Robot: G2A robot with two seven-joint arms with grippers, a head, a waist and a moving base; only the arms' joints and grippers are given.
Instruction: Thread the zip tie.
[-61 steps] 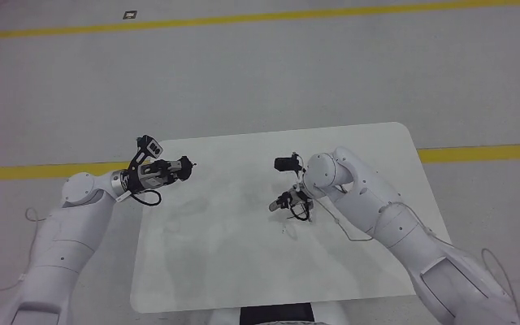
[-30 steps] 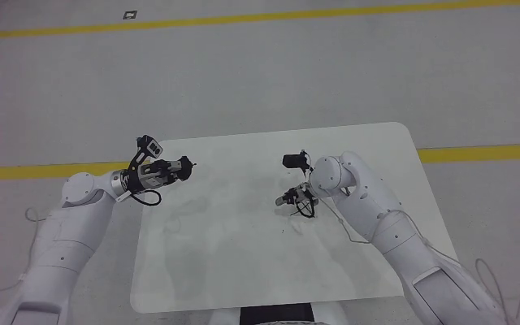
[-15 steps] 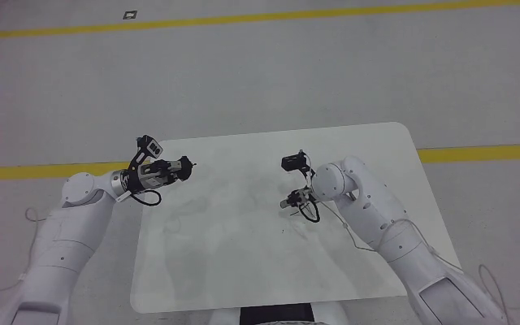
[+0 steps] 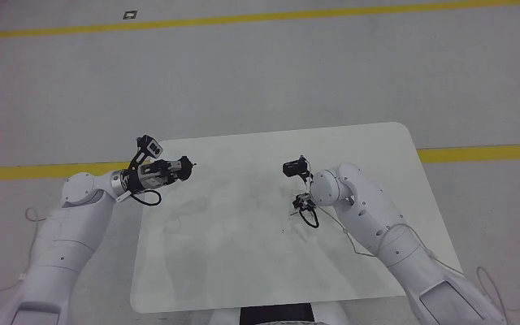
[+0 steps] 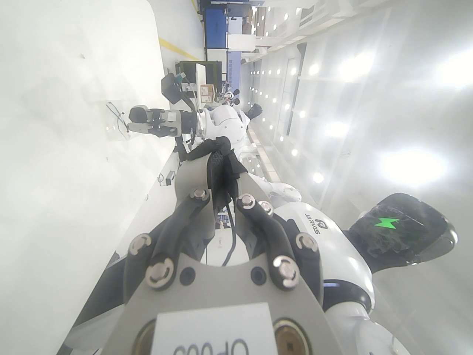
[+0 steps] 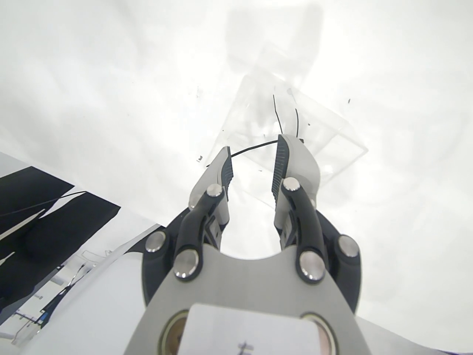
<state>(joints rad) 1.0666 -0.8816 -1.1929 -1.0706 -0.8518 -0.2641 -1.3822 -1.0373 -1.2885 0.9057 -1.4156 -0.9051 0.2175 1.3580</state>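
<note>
White table [image 6: 111,57], right gripper [image 6: 254,148] spread open at frame centre, black zip tie [image 6: 244,152] running crosswise between its tips, over the clear box [image 6: 332,138].

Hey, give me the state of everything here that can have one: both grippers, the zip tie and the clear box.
left gripper: shut and empty.
right gripper: open, fingers apart above the clear box.
zip tie: loose, lying across between the right fingertips, not clamped.
clear box: upright on the table, thin black ties inside.
</note>
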